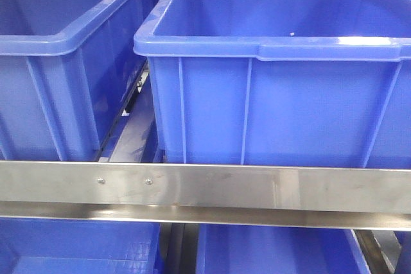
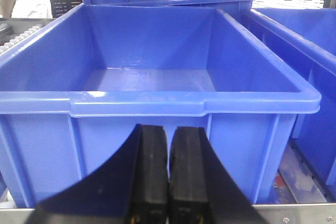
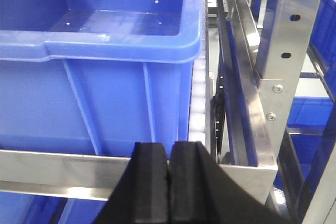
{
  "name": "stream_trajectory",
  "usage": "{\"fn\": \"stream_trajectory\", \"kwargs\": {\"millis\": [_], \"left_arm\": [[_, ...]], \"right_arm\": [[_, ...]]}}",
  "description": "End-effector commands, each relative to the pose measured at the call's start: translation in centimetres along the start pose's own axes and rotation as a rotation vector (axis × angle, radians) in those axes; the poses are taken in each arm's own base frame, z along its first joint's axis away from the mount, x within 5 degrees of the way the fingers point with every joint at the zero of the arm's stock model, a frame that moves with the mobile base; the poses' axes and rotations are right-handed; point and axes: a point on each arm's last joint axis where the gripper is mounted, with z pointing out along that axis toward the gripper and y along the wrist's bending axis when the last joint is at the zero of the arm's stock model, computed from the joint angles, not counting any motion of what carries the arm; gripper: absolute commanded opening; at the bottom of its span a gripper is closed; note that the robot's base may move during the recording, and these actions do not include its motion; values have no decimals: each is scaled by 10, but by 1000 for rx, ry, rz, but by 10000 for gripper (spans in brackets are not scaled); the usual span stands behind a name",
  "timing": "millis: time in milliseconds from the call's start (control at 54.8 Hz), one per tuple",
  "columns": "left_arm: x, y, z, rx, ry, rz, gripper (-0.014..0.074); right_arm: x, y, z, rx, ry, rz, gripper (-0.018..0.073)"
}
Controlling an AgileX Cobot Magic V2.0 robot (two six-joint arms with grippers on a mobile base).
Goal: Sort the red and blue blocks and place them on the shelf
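The red and blue blocks are out of view in every frame. The shelf's brushed steel front rail (image 1: 257, 187) runs across the front view, with its upright (image 3: 286, 30) and white rollers (image 3: 198, 103) in the right wrist view. My left gripper (image 2: 168, 129) is shut with nothing in it, in front of the wall of an empty blue bin (image 2: 147, 103). My right gripper (image 3: 168, 148) is also shut and holds nothing, level with the shelf rail (image 3: 63, 169) below another blue bin (image 3: 105, 51).
Two large blue bins (image 1: 58, 43) (image 1: 276, 49) stand side by side on the shelf tier, with a narrow gap between them. More blue bins (image 1: 276, 251) sit on the tier below. Further bins (image 3: 310, 114) show past the steel upright on the right.
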Motion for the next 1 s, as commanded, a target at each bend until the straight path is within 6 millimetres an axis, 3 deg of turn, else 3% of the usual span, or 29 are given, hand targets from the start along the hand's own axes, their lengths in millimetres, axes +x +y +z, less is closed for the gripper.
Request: {"fn": "stream_trajectory", "kwargs": {"millis": [0, 985], "left_arm": [[0, -1, -1, 14, -84, -8, 83], [0, -1, -1, 14, -84, -8, 83]], "right_arm": [[-8, 1, -2, -8, -100, -2, 68], [-9, 1, -2, -6, -111, -23, 68]]}}
